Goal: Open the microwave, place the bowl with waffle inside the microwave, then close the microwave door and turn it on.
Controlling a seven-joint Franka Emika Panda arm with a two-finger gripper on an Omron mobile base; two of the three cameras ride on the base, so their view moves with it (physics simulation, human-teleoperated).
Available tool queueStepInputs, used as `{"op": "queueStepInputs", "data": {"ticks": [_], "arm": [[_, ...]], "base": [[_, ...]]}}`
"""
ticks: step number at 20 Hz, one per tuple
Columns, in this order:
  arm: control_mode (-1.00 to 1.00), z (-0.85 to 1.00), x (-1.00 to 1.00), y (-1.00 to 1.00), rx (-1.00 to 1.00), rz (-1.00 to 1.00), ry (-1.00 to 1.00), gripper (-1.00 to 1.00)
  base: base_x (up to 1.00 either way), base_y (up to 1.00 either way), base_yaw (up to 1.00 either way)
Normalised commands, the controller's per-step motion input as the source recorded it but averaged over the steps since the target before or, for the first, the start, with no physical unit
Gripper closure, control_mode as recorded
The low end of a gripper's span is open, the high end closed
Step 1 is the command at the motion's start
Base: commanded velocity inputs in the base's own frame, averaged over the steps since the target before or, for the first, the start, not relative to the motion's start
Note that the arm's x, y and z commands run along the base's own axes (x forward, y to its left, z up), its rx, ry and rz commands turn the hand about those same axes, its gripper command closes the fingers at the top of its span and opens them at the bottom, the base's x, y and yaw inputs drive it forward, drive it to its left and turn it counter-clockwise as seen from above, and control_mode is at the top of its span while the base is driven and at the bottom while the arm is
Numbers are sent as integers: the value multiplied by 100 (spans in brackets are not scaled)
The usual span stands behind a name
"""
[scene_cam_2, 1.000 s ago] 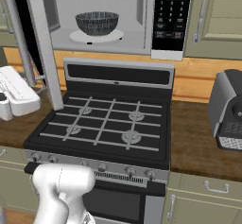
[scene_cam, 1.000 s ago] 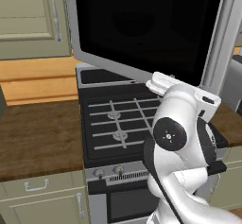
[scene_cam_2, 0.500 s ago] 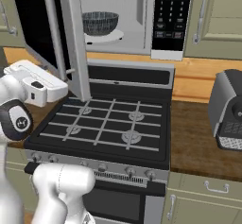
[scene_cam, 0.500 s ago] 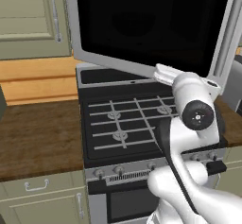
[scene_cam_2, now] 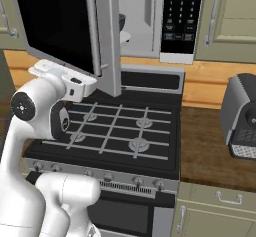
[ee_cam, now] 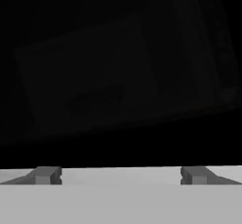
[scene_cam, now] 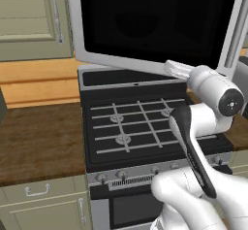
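My gripper (ee_cam: 120,175) is spread wide, holding nothing, right up against the black glass of the microwave door (scene_cam_2: 60,26). That door stands partly open over the stove (scene_cam_2: 115,131). The bowl (scene_cam_2: 121,21) sits inside the microwave (scene_cam_2: 160,18).

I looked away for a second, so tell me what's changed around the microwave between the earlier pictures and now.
The microwave door has swung further toward closed, now covering most of the cavity and all but an edge of the bowl. The arm has followed it, its open claw pressed up to the black glass, holding nothing. The microwave, stove and coffee machine stayed put.
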Motion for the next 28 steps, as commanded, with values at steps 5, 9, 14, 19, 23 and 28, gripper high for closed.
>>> {"op": "queueStepInputs", "data": {"ticks": [5,9,14,19,23,28], "arm": [[-100,0,44,-4,0,12,0,-100],[-100,0,43,0,0,1,0,-100],[-100,3,43,0,0,0,0,-100],[-100,3,43,-2,0,0,0,-100],[-100,5,44,-4,0,0,0,-100],[-100,0,44,-10,0,0,0,-100]], "base": [[0,0,0],[0,0,0],[0,0,0],[0,0,0],[0,0,0],[0,0,0]]}}
